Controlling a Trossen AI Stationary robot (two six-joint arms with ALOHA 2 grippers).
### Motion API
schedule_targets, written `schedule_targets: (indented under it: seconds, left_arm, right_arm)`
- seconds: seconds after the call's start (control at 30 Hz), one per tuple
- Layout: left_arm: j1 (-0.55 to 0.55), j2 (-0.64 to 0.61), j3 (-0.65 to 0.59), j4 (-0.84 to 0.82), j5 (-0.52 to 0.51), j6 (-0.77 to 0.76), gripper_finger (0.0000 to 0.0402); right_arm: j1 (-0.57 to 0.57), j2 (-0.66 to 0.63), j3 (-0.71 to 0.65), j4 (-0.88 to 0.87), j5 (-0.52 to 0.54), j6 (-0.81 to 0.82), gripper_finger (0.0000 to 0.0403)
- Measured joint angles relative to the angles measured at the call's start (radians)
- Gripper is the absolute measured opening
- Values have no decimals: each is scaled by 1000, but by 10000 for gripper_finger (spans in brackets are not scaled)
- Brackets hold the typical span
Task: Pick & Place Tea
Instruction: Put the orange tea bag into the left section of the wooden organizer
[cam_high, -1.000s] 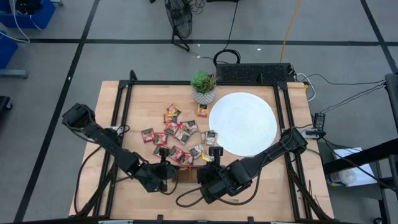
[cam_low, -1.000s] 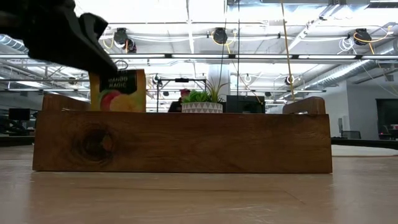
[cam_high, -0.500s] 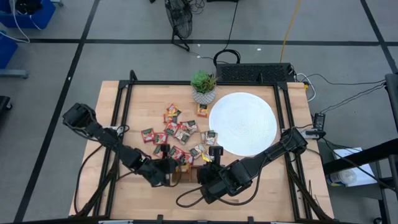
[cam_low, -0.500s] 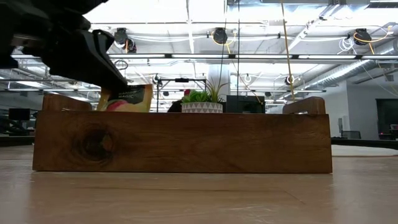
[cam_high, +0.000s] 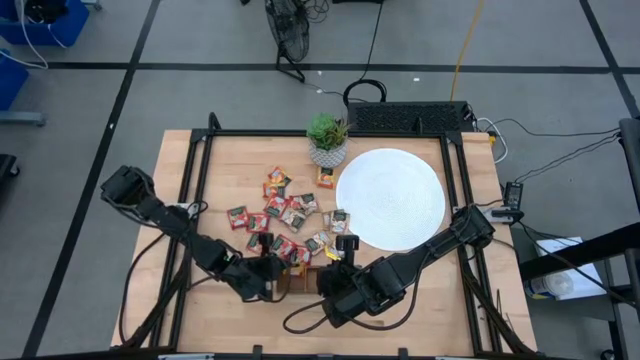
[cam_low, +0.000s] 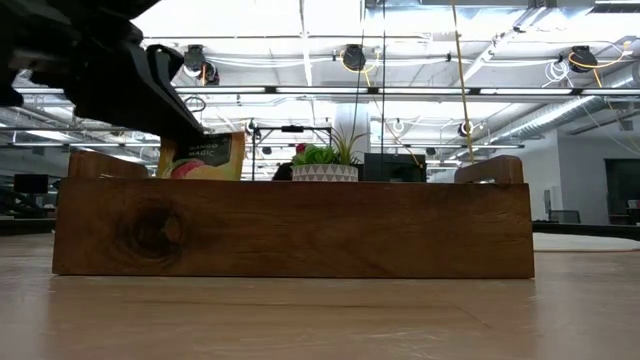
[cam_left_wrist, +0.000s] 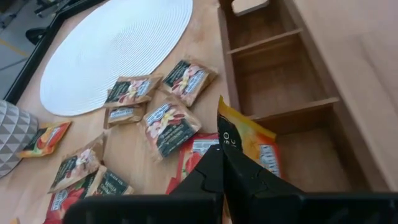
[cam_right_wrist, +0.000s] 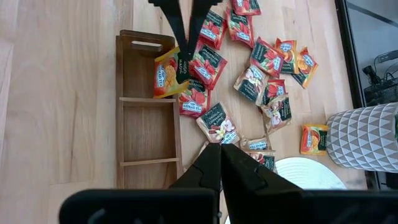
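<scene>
Several small tea sachets, mostly red, lie loose on the wood between the plant and the brown three-compartment tray. My left gripper is over the tray's left end compartment and is shut on an orange-yellow sachet. In the low view only that sachet's upper half shows above the tray's front wall. My right gripper hovers shut above the sachets at the tray's far side, close to the white disc. My left gripper pinches the orange-yellow sachet between its two fingers at an upper edge. The fingers come slanting down from the table's left. The sachet hangs tilted below them over the end compartment; the tray wall hides whether its lower part touches the tray.
A small potted plant stands at the far edge beside the disc, with one orange sachet at its foot. The tray's middle and right compartments hold nothing. Black frame rails run along both table sides. Bare wood lies near the front edge.
My left gripper moved right and slightly toward the far edge, over the tray's left end, and came down. The orange-yellow sachet, first upright and high above the tray wall, sank and tipped, so only its upper half shows above the wall. The gripper stayed shut on it.
</scene>
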Motion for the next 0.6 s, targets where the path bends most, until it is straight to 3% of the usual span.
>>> schedule_targets:
  seconds: [0.27, 0.6]
  left_arm:
    - [-22, 0, 0, 41, -1, 18, 15]
    - [-22, 0, 0, 49, -2, 12, 121]
  right_arm:
    - [0, 0, 0, 0, 0, 0, 0]
    - [0, 0, 0, 0, -1, -1, 0]
